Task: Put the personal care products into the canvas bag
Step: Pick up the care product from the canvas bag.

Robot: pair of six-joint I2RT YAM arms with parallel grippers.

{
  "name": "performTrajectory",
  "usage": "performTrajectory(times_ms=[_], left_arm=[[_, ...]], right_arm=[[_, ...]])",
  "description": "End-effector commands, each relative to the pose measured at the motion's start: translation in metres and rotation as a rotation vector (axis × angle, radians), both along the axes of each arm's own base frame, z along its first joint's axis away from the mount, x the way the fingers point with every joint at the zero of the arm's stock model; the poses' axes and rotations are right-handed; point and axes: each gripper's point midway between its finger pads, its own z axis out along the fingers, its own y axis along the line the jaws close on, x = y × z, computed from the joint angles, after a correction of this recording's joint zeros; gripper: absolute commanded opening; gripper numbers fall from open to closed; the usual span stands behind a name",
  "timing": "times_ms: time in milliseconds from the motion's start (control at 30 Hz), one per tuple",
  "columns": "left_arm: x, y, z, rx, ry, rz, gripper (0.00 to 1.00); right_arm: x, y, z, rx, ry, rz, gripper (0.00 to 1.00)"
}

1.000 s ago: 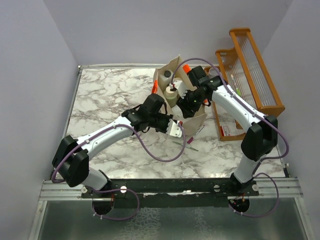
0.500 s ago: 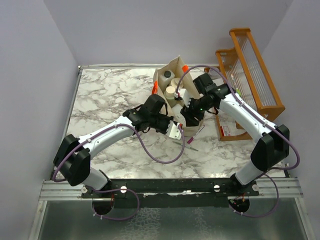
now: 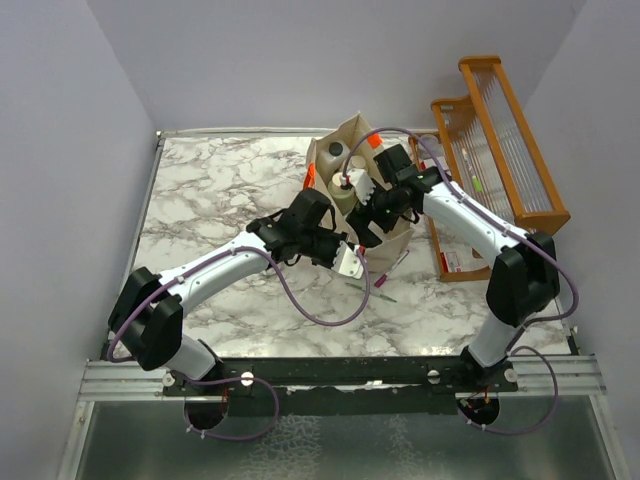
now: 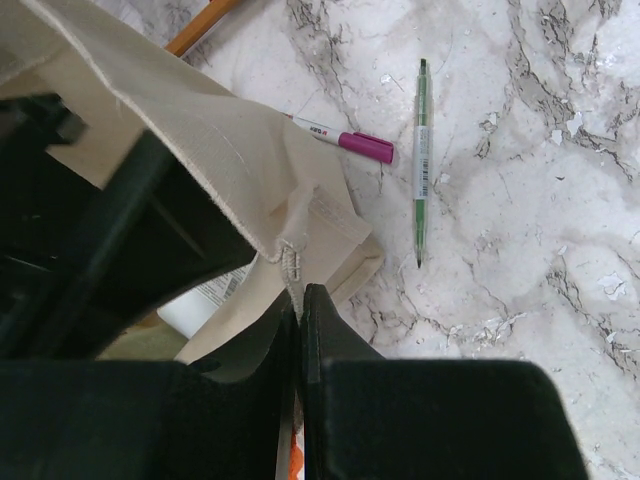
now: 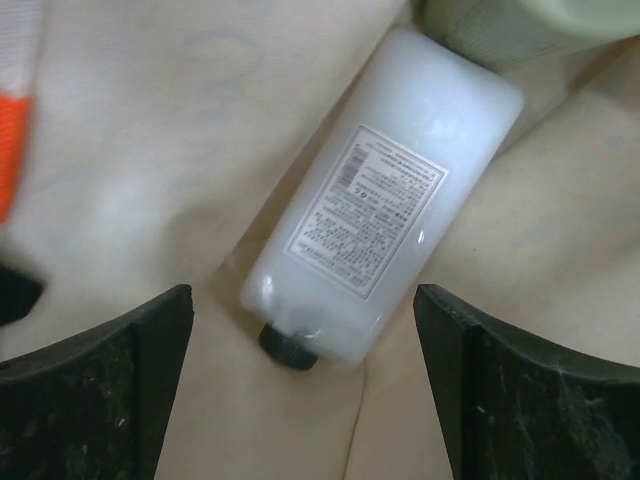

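Observation:
The canvas bag [image 3: 350, 135] stands upright at the back middle of the table, with an orange tab [image 5: 12, 150] on its rim. My left gripper [image 3: 348, 262] is shut on the bag's near edge [image 4: 290, 262], pinching the cloth at a seam. My right gripper [image 3: 368, 212] hangs over the bag's mouth, open wide. Under it a white bottle [image 5: 385, 215] with a dark cap lies loose on the canvas inside the bag, touching neither finger. A dark-capped bottle [image 3: 335, 150] and a cream-capped one [image 3: 345, 186] stand in the bag. Another bottle's pale cap [image 5: 560, 8] shows at the top.
An orange wooden slatted rack [image 3: 500, 130] stands at the right, with a printed card [image 3: 458, 262] under it. A pink marker [image 4: 345, 143] and a green pen [image 4: 421, 160] lie on the marble just in front of the bag.
My right gripper has opened wide and let the white bottle drop into the bag; that arm dipped toward the front, then came back over the bag's mouth. The left gripper has kept its pinch.

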Motion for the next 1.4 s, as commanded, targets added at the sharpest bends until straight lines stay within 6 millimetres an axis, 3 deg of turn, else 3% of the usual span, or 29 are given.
performTrajectory(times_ms=[0,267,500,1033,1133,1367], left_arm=[[-0.016,0.011,-0.021,0.068,0.111,0.005,0.07],[-0.012,0.012,-0.016,0.056,0.109,0.032,0.07],[-0.006,0.007,-0.006,0.022,0.091,0.054,0.07],[-0.005,0.009,-0.001,0.019,0.081,0.065,0.06],[-0.003,0.009,0.001,0.018,0.075,0.074,0.06],[0.0,0.006,0.014,-0.014,0.062,0.089,0.06]], right_arm=[[0.03,-0.001,-0.025,-0.059,-0.04,-0.091,0.93],[0.031,-0.019,-0.079,-0.199,-0.012,-0.106,0.94],[0.004,-0.005,-0.096,-0.176,0.028,-0.028,0.96],[-0.023,-0.02,-0.154,-0.272,0.132,0.009,1.0],[-0.033,-0.008,-0.149,-0.222,0.181,0.031,1.0],[-0.048,0.025,-0.115,-0.043,0.268,0.081,1.0]])
